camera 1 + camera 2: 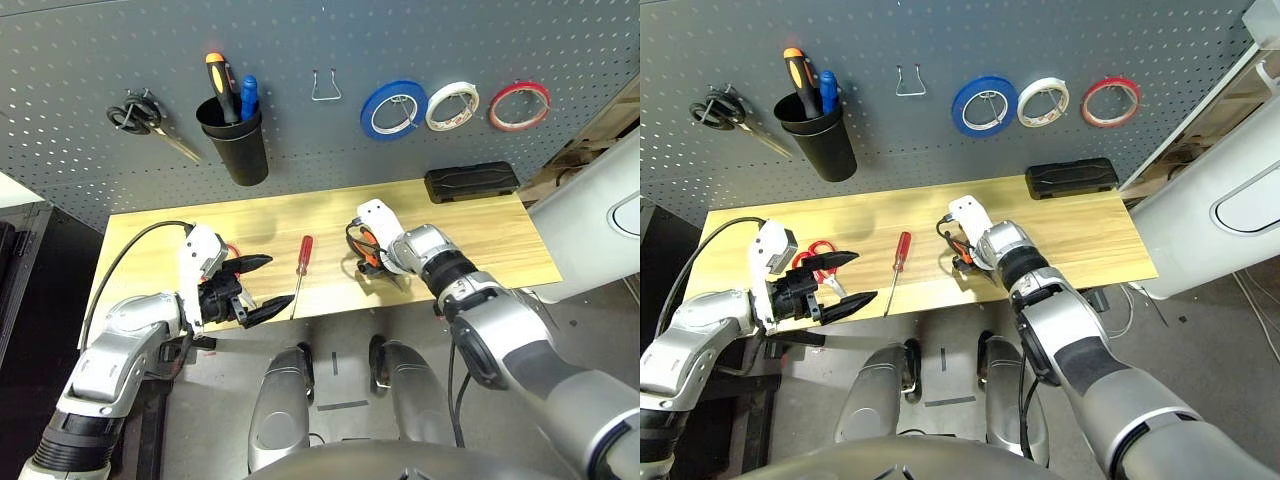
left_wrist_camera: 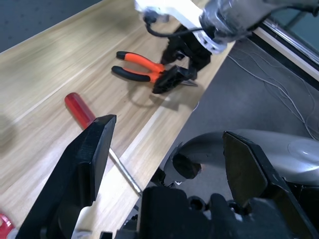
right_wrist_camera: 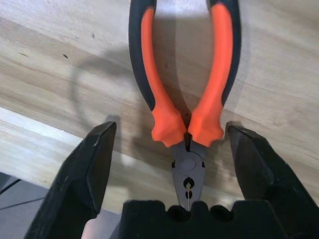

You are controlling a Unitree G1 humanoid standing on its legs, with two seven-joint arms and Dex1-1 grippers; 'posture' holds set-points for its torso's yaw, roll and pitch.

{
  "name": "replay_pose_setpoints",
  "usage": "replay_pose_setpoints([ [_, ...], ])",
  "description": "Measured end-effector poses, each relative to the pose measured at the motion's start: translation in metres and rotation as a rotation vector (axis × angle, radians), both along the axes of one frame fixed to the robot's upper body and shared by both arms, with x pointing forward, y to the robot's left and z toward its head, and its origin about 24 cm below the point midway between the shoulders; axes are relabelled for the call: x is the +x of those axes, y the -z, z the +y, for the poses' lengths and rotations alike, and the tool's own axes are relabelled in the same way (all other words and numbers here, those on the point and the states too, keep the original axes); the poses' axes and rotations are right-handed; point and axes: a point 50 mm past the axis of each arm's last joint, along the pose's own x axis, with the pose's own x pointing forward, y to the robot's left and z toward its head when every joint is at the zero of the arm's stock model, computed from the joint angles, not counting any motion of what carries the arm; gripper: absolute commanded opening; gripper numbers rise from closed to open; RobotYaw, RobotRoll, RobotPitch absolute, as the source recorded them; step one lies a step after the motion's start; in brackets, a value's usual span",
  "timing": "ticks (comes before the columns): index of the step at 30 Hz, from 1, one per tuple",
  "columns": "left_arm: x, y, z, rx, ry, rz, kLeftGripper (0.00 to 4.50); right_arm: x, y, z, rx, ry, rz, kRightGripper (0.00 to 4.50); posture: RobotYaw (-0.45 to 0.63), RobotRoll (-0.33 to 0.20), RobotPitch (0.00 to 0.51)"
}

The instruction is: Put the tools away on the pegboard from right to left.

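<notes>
The orange-handled pliers lie flat on the wooden table, right of centre. My right gripper is open and low over them, one black finger on each side of the pliers' joint, with a gap on both sides. A slim red-handled screwdriver lies at the table's middle. Red-handled scissors lie beside my left gripper, which is open and empty near the front edge. The thin red tape ring hangs at the right end of the pegboard.
On the pegboard hang black-handled scissors, a black cup holding two screwdrivers, an empty metal hook, a blue tape roll and a white one. A black case lies at the table's back right.
</notes>
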Motion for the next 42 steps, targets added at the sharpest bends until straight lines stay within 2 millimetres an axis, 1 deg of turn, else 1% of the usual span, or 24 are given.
replay_pose_setpoints([
  [4, 0.000, -0.003, 0.003, 0.008, -0.007, -0.009, 4.50, 0.002, 0.003, -0.004, 0.000, 0.011, -0.036, 2.12, 0.15, 0.000, 0.210],
  [9, 0.001, -0.005, 0.004, 0.007, -0.010, -0.016, 4.50, 0.003, 0.005, -0.006, 0.014, 0.016, -0.068, 2.09, 0.14, 0.000, 0.189],
  [12, 0.003, -0.012, 0.009, -0.007, -0.031, -0.045, 4.50, 0.004, 0.004, -0.009, 0.020, 0.006, -0.079, 2.09, 0.12, 0.000, 0.171],
  [15, 0.005, -0.022, 0.016, -0.037, -0.054, -0.086, 4.50, 0.007, 0.002, -0.020, 0.045, -0.005, -0.106, 2.09, 0.11, 0.000, 0.158],
  [17, 0.008, -0.028, 0.020, -0.057, -0.064, -0.113, 4.50, 0.009, -0.005, -0.030, 0.066, -0.013, -0.158, 2.09, 0.09, 0.000, 0.139],
  [19, 0.010, -0.036, 0.024, -0.071, -0.076, -0.147, 4.50, 0.008, -0.017, -0.042, 0.090, -0.026, -0.219, 2.09, 0.08, 0.000, 0.134],
  [21, 0.012, -0.045, 0.028, -0.088, -0.083, -0.181, 4.50, 0.003, -0.030, -0.054, 0.100, -0.040, -0.271, 2.09, 0.07, 0.000, 0.122],
  [24, 0.014, -0.054, 0.030, -0.128, -0.083, -0.205, 4.50, -0.011, -0.050, -0.063, 0.134, -0.083, -0.332, 2.09, 0.06, 0.000, 0.107],
  [27, 0.016, -0.065, 0.034, -0.169, -0.093, -0.230, 4.50, -0.022, -0.075, -0.065, 0.212, -0.158, -0.415, 2.09, 0.05, 0.000, 0.098],
  [30, 0.017, -0.076, 0.038, -0.192, -0.100, -0.250, 4.50, -0.028, -0.101, -0.064, 0.299, -0.232, -0.502, 2.09, 0.05, 0.000, 0.086],
  [33, 0.019, -0.087, 0.040, -0.201, -0.093, -0.272, 4.50, -0.030, -0.124, -0.061, 0.395, -0.267, -0.571, 2.09, 0.05, 0.000, 0.081],
  [37, 0.024, -0.099, 0.044, -0.210, -0.099, -0.299, 4.50, -0.022, -0.158, -0.053, 0.495, -0.300, -0.674, 2.09, 0.06, 0.000, 0.075],
  [42, 0.027, -0.106, 0.045, -0.229, -0.100, -0.314, 4.50, -0.015, -0.191, -0.039, 0.586, -0.329, -0.789, 2.09, 0.07, 0.000, 0.073],
])
